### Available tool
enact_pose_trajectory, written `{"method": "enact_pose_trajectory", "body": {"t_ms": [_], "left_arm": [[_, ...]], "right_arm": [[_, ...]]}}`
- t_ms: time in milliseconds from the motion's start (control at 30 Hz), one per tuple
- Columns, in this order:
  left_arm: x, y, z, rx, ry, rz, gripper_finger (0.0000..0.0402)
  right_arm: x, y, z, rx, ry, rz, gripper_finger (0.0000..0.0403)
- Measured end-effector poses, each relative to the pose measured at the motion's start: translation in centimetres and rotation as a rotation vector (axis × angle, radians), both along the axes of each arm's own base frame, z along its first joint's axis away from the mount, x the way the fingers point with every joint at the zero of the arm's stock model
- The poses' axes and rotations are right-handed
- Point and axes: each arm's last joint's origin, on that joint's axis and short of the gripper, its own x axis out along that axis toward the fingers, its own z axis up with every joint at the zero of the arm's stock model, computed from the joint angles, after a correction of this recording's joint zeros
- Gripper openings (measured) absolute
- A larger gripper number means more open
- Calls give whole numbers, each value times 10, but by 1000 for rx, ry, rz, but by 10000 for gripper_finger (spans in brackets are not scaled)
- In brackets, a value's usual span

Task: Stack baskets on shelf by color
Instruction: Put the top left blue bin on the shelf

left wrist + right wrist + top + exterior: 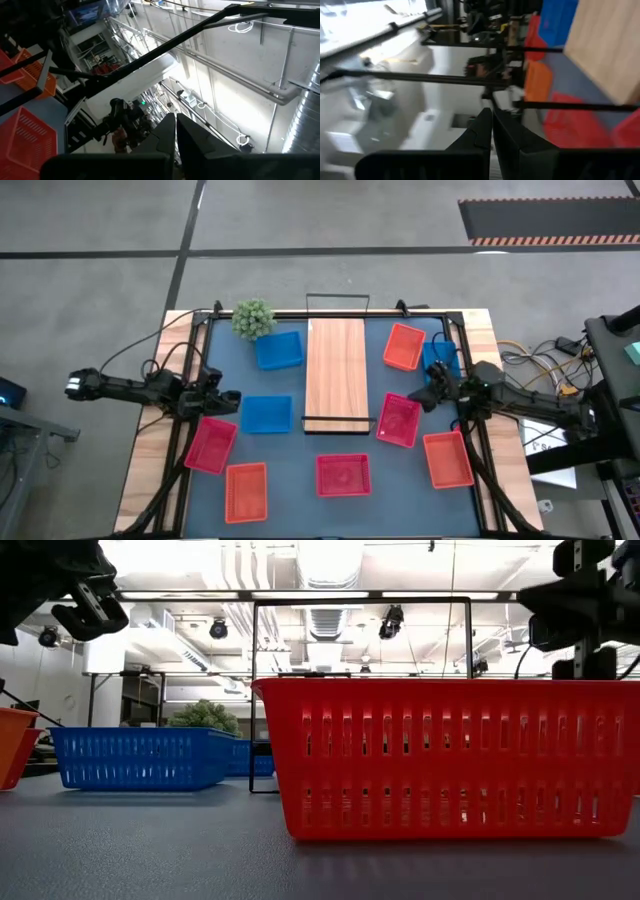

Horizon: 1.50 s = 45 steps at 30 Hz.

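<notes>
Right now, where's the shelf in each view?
High: the shelf is mid-picture, running front to back.
Low: only its wire rail shows, above the red basket.
Left wrist: part of its wire rail shows at the left edge.
Right wrist: upper right corner.
Landmark: red basket off the shelf's near end.

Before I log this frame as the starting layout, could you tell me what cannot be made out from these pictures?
- High view: the right arm covers part of a blue basket, so its outline is unclear.
- Low view: the red basket up close hides most of the shelf and everything behind it.
- Low view: an orange basket is cut off by the left edge.
- Right wrist view: motion blur smears the baskets' details.
</notes>
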Motion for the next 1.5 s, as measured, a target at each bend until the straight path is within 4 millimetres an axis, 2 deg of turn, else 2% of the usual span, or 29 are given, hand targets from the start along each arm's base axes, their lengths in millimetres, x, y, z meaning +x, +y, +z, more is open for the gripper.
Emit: {"method": "enact_pose_trajectory", "body": {"t_ms": [167,267,333,433,533,600,700,800,1200,1267,1367,1500], "left_arm": [[0,0,0,0,3,0,0],[0,-1,-1,-23,19,-48,0],[0,-4,-3,-125,108,-216,0],[-2,-7,1,-510,318,-471,0],[-2,-7,2,-782,471,-572,0],[0,-7,0,-860,520,-584,0],[0,-7,-1,-873,534,-582,0],[0,-7,-1,-873,529,-585,0],[0,-7,-1,-863,527,-579,0],[1,-6,-5,-743,480,-498,0],[5,-5,-12,-433,376,-328,0],[7,-6,-14,-64,221,-228,0]], "right_arm": [[2,-1,-3,-143,-4,-8,9],[3,-1,-3,-150,0,-31,9],[3,-4,-4,-132,11,-108,9],[4,-9,-6,-297,29,-277,9],[4,-11,-6,-363,38,-358,9],[4,-11,-6,-416,36,-367,9],[4,-11,-7,-559,31,-367,9],[4,-11,-7,-651,24,-368,9],[4,-11,-7,-729,20,-368,9],[4,-12,-7,-779,23,-379,9],[4,-12,-7,-852,27,-391,9],[4,-12,-7,-875,25,-389,9]]}}
